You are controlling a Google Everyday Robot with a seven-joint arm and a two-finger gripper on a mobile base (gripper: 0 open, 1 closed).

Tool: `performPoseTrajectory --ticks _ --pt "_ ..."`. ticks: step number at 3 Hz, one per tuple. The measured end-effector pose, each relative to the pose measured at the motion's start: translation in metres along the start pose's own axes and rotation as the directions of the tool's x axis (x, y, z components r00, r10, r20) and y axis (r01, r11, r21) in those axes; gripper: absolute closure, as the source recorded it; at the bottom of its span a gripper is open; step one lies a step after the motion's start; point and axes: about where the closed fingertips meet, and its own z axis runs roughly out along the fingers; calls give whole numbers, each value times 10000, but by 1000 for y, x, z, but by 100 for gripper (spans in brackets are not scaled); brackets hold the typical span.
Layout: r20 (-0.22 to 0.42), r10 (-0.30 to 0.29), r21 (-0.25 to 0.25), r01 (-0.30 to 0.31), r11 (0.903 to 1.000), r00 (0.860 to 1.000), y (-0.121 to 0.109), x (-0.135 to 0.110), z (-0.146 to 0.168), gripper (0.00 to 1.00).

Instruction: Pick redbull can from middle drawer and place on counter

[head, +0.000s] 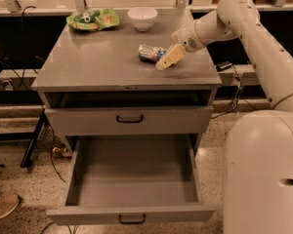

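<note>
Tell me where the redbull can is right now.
In the camera view, the redbull can lies on its side on the counter, right of centre, in front of the white bowl, with the claw at its right end.

On the grey flat worktop, right of centre, lies the slim silver-blue metal can, the cream pincer at its right end. Behind stands a white round bowl, a green crinkly bag to its left. Below, the wide grey bottom drawer juts forward.
</note>
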Motion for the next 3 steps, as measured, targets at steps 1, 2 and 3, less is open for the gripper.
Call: performPoseTrajectory --ticks 1,2,3 --pt "208 -222 161 218 9996 9995 0 -1 -17 0" --pt "192 -471 646 458 9969 9987 6 1 -55 0" --pt "-37 -910 1409 906 9859 9958 22 3 -105 0"
